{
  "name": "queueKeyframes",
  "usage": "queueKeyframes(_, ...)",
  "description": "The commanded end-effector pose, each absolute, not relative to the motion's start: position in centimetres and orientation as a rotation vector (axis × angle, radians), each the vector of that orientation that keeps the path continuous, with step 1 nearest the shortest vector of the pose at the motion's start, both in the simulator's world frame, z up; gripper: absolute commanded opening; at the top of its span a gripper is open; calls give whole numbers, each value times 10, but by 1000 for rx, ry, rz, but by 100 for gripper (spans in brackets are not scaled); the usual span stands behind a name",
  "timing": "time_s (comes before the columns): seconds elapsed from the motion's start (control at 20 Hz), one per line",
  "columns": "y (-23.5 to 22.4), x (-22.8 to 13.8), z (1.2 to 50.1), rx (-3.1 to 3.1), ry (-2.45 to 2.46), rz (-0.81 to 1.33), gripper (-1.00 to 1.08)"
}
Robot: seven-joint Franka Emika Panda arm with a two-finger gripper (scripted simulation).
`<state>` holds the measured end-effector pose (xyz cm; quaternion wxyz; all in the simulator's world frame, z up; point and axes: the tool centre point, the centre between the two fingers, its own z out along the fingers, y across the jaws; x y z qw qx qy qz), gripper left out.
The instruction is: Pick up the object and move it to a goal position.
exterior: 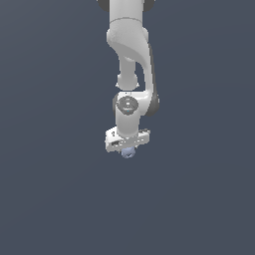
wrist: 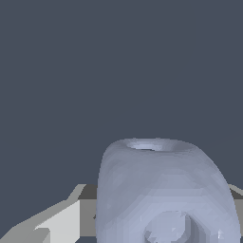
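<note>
Object [wrist: 166,190]: pale lavender-blue, ring-hollowed lump

only a plain dark slate-grey backdrop [exterior: 45,199] fills both views.

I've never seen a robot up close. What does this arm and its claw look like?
The arm is smooth, glossy white, built from rounded tube-like segments, with dark grey shading along one side and a round grey disc at one joint. It ends in a flat white crossbar, the claw, with pale grey-white fingers. No cables are visible.
</note>
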<state>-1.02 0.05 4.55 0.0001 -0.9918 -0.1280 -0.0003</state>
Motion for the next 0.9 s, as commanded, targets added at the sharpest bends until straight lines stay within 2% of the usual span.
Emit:
queueKeyframes(0.0,-18,-13,49,-3116,-400,-2,-100)
queueKeyframes(0.85,-201,-34,83,-3116,-400,0,-100)
